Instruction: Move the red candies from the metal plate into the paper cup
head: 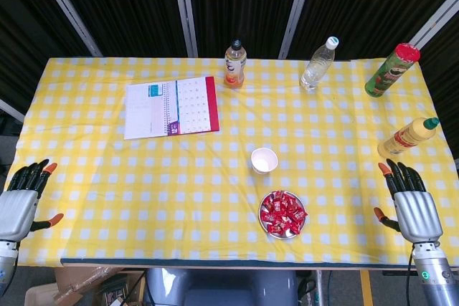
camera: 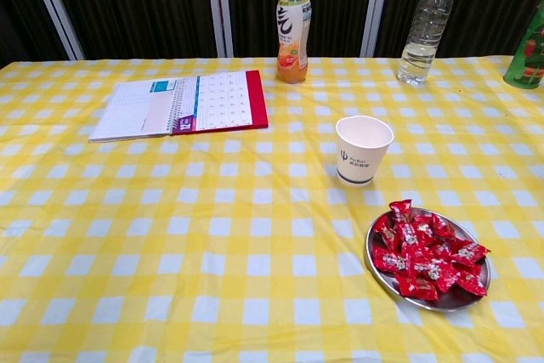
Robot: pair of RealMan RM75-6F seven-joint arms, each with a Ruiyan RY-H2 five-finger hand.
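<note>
Candies (head: 283, 213) in red wrappers are heaped on the metal plate (head: 264, 224), just nearer than the upright paper cup (head: 264, 160) on the tabletop (head: 143, 177). Nothing is held: left hand (head: 18, 206) and right hand (head: 410, 204) are spread at opposite edges.

Cut-off edges and unreadable print

In the chest view, the green can (camera: 534, 55) is cropped by the right edge, and neither robot hand is seen there. In the head view, the left robot hand (head: 18, 206) is partly cut by the left edge. The cup's (camera: 363, 150) printed mark and the calendar's (camera: 180, 105) text are too small to be read.
</note>
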